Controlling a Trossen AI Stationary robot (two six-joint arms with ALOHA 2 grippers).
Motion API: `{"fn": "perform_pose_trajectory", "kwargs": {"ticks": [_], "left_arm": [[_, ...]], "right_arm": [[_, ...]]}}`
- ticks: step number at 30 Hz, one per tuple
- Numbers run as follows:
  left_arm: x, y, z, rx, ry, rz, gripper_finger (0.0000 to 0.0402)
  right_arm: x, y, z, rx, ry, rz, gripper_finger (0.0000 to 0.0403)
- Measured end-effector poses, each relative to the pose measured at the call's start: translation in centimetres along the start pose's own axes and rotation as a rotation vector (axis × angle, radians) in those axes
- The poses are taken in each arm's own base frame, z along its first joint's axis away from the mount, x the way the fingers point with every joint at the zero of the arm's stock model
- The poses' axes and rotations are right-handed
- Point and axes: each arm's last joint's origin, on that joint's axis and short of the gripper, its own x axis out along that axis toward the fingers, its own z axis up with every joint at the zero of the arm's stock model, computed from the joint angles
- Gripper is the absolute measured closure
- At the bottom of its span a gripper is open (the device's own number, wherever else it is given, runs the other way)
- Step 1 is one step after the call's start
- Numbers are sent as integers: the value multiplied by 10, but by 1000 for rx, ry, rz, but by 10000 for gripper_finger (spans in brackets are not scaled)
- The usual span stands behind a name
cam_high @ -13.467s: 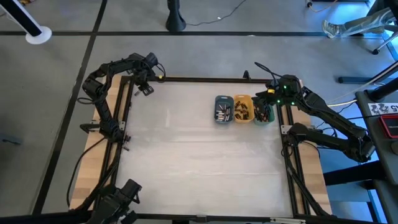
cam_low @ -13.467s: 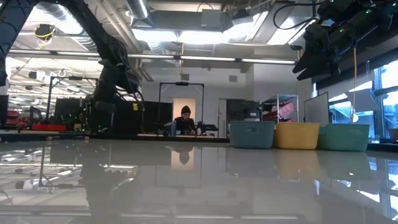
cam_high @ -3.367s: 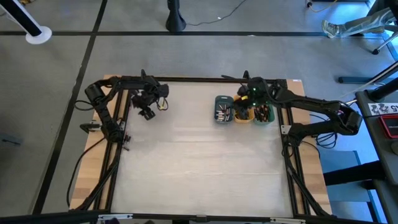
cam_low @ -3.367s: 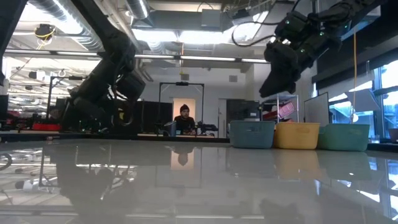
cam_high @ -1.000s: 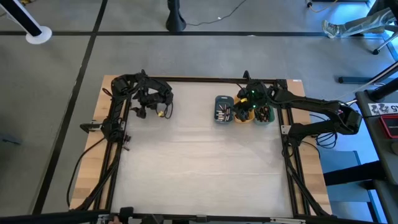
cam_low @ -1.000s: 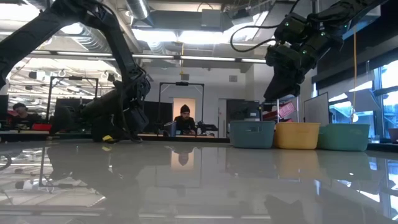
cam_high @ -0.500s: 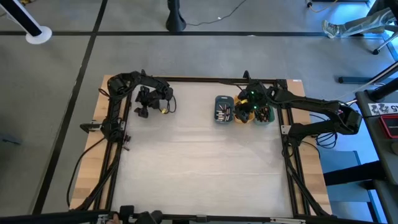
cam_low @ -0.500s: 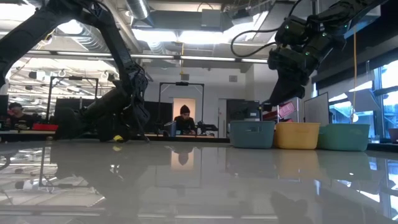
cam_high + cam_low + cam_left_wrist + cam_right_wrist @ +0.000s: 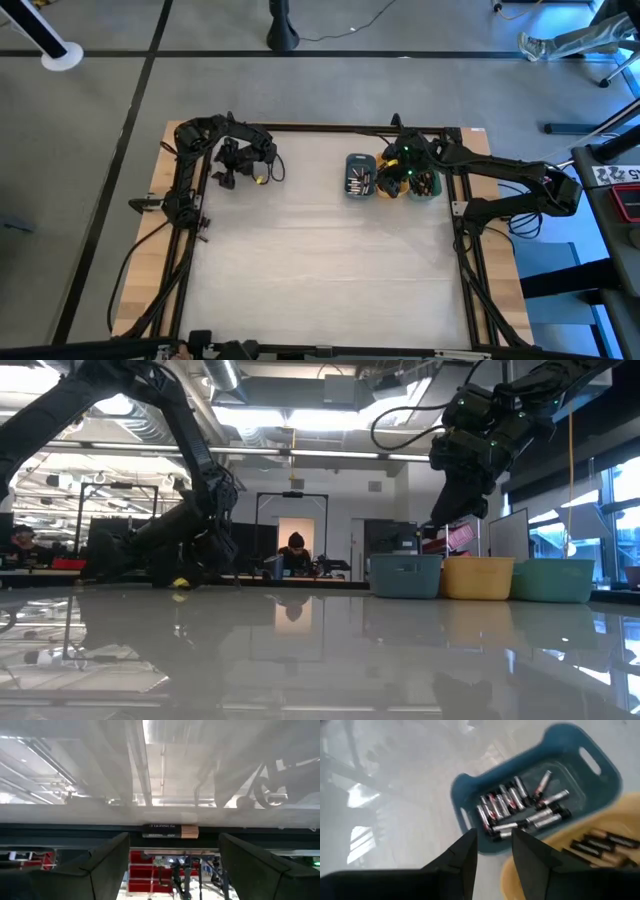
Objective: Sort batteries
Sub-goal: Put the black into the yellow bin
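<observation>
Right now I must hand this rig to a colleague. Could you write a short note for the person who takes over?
Left gripper: open, low at the table's far-left edge, one battery lying just ahead of it, not gripped.
Right gripper: partly open, empty, hanging over the blue tray and orange tray.
Done: batteries already lie in the blue, orange and green tray.
Left: pick up the stray battery and bin it.

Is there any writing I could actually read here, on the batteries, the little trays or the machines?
Yes, on one battery.
Battery lying on the table edge between the left gripper fingers: a line of light print on its dark body, reading DURACELL.
Batteries in the blue tray under the right gripper: reddish marks only, no legible text.
Yellow tray batteries: no legible print.
</observation>
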Motion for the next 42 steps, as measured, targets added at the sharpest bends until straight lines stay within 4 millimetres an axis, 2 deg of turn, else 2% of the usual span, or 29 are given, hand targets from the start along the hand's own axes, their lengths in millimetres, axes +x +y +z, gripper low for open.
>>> {"fn": "perform_pose_trajectory", "kwargs": {"ticks": [4, 9, 11, 13, 16, 20, 24, 31, 39, 42], "left_arm": [[-14, 3, -12, -104, -106, -40, 105], [-42, 4, -51, -346, -290, -8, 105], [-49, -3, -71, -459, -316, -60, 105], [-53, -14, -84, -540, -356, -207, 105], [-62, -37, -95, -554, -436, -367, 105], [-72, -65, -100, -529, -483, -323, 105], [-81, -87, -100, -536, -499, -280, 105], [-90, -115, -97, -527, -478, -220, 105], [-96, -142, -95, -297, -493, -106, 105], [-97, -148, -94, -296, -494, -95, 105]], "right_arm": [[0, 2, 7, -25, -62, 53, 281], [-3, 7, 16, -5, -128, 116, 281], [-2, 11, 17, -3, -124, 136, 281], [-1, 16, 16, -18, -117, 147, 281], [2, 25, 16, -52, -132, 129, 281], [4, 34, 19, -107, -192, 94, 281], [4, 42, 23, -146, -236, 131, 281], [4, 43, 24, -156, -248, 142, 281], [4, 43, 23, -179, -243, 138, 281], [4, 42, 23, -157, -241, 140, 281]]}}
